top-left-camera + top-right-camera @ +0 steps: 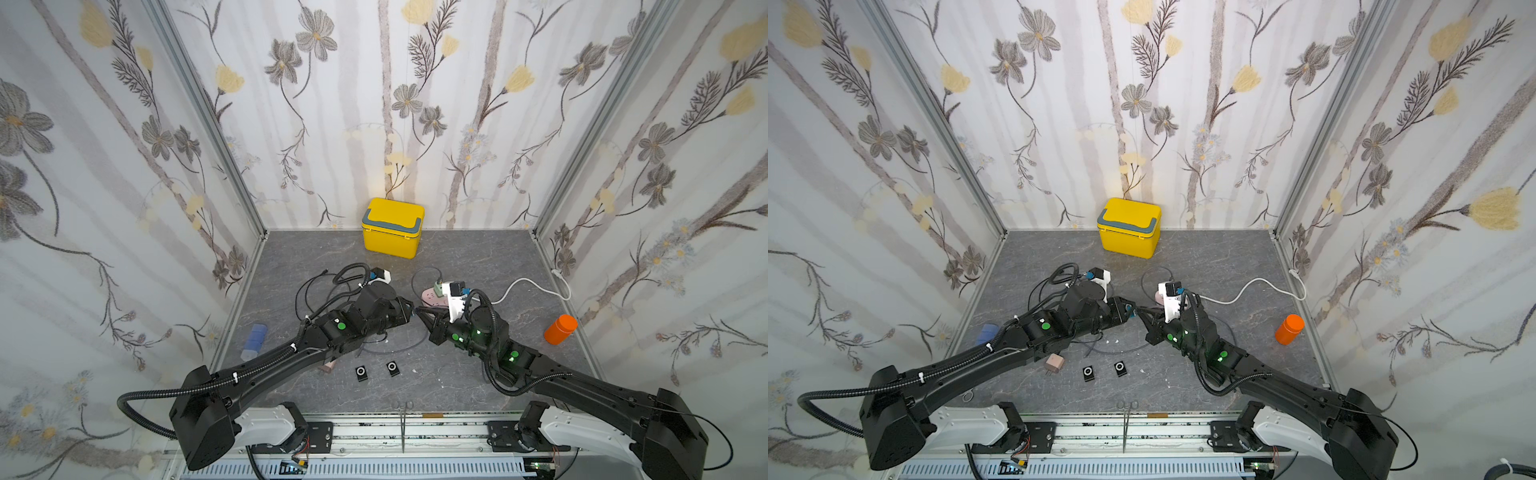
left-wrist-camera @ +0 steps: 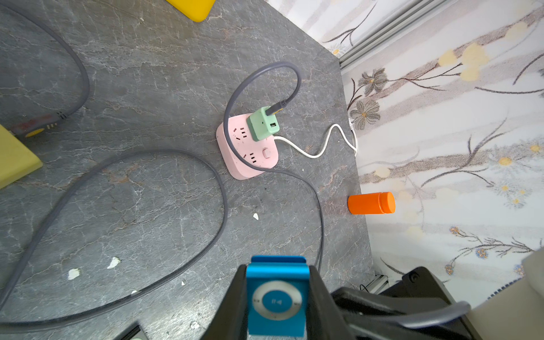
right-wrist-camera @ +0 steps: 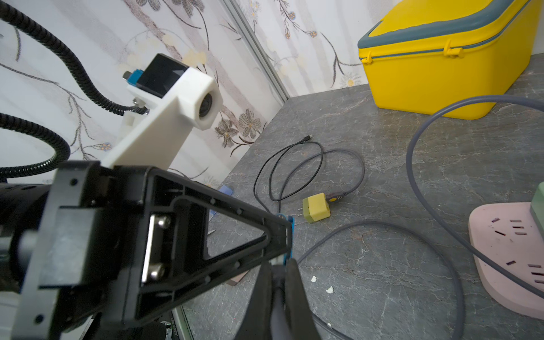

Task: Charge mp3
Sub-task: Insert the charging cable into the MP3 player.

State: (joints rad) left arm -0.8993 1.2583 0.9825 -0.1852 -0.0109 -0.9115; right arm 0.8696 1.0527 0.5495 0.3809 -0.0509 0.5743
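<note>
The left arm [image 1: 266, 370] and the right arm [image 1: 582, 386] are matte black with boxy joints, on white bases [image 1: 266, 424]; ribbed black hoses [image 1: 158, 392] loop along them, cinched by white zip ties [image 1: 235, 377]; round green dots [image 1: 341, 325] mark the forearms; white printed brackets [image 3: 164, 123] carry the wrist cameras; the fingers [image 3: 235, 206] are open black triangles, each fixed by two silver screws [image 3: 161, 221].

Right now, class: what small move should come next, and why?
Probably the right pincer should let go of its thin grey cable, already in the small blue metal mp3 player, since the left pincer holds that player tip to tip with it.
</note>
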